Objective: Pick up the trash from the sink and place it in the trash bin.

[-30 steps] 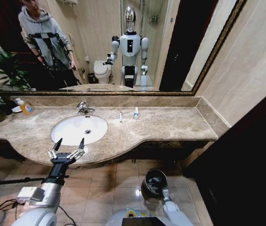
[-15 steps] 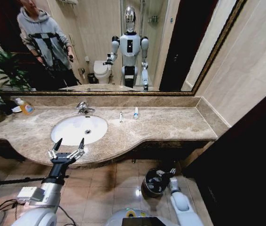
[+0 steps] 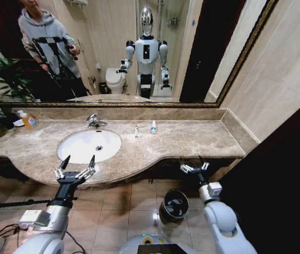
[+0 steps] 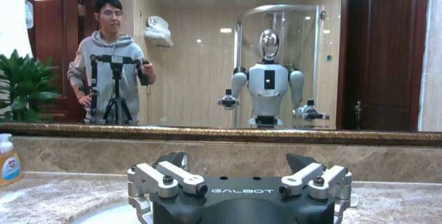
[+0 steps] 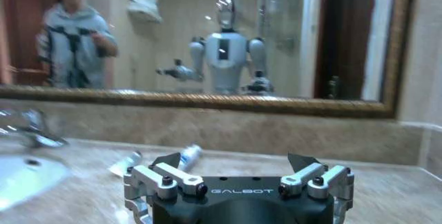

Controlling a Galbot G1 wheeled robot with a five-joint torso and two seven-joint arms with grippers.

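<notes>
My right gripper [image 3: 193, 168] is released, fingers spread, holding nothing, level with the front edge of the desk [image 3: 192, 140]. The trash bin [image 3: 174, 205] stands on the floor directly below it. Two pieces of trash, a white tube [image 3: 136, 131] and a blue-labelled bottle [image 3: 153, 126], lie on the desk beyond this gripper toward the mirror; their exact type is hard to confirm. My left gripper [image 3: 76, 170] is released and empty, at the near rim of the sink [image 3: 89, 145].
</notes>
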